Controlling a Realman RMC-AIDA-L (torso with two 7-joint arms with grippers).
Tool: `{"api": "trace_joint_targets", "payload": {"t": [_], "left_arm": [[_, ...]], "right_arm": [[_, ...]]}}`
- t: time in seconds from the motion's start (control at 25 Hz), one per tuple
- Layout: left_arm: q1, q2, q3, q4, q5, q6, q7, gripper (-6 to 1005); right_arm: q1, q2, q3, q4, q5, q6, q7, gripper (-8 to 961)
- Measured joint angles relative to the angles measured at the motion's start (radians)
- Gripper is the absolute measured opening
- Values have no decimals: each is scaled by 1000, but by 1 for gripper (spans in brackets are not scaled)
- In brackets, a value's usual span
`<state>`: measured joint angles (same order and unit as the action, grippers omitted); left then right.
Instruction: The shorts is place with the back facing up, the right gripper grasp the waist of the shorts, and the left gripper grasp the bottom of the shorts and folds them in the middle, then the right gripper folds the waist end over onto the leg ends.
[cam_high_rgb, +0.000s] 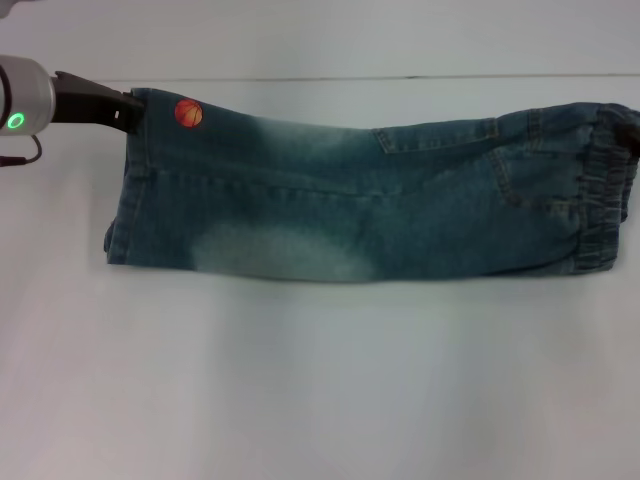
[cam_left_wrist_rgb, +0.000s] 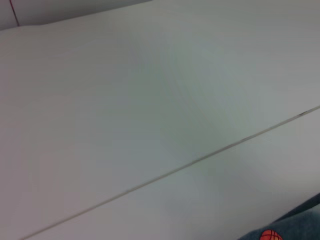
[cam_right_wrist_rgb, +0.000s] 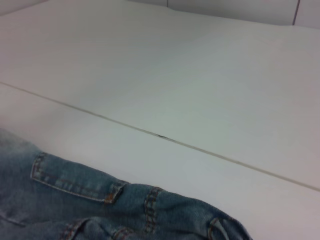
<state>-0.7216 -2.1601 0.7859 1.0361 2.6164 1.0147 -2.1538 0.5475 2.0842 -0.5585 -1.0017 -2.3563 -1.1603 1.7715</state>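
Observation:
The faded blue denim shorts (cam_high_rgb: 350, 200) lie folded in half lengthwise, one leg on the other, stretched across the white table. The leg hems (cam_high_rgb: 122, 200) are at the left, with the orange basketball patch (cam_high_rgb: 188, 113) near the far corner. The puckered waist (cam_high_rgb: 600, 210) is at the right. My left gripper (cam_high_rgb: 130, 108) sits at the far hem corner beside the patch and looks shut on the denim. My right gripper (cam_high_rgb: 630, 130) shows only as a dark shape at the far end of the waistband. The left wrist view catches the patch (cam_left_wrist_rgb: 270, 235), and the right wrist view shows a back pocket (cam_right_wrist_rgb: 75, 180).
The white table (cam_high_rgb: 320, 380) spreads wide in front of the shorts. A thin seam line (cam_high_rgb: 400, 77) runs across it just behind them. It also shows as the seam line (cam_left_wrist_rgb: 165, 172) in the left wrist view and the seam line (cam_right_wrist_rgb: 160, 135) in the right wrist view.

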Motion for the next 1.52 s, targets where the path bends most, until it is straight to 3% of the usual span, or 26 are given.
{"api": "trace_joint_targets", "payload": {"t": [0.2,0.4,0.6,0.92,1.28,1.52], "left_arm": [[-14,4,4,-51,12,-38,0,90],[-13,0,5,-50,26,-54,-5,131],[-6,4,17,-44,30,-46,-7,172],[35,-1,27,22,-1,-18,4,490],[159,14,5,137,-288,225,153,861],[233,32,-3,140,-428,386,243,897]], "right_arm": [[41,-22,-31,81,-76,46,86,49],[43,-16,-40,72,-117,79,132,232],[28,-14,-33,48,-107,64,135,339],[-26,1,-35,-22,-30,35,98,540],[-146,1,-30,-94,201,-136,-44,905],[-229,2,-29,-100,344,-247,-156,918]]}}
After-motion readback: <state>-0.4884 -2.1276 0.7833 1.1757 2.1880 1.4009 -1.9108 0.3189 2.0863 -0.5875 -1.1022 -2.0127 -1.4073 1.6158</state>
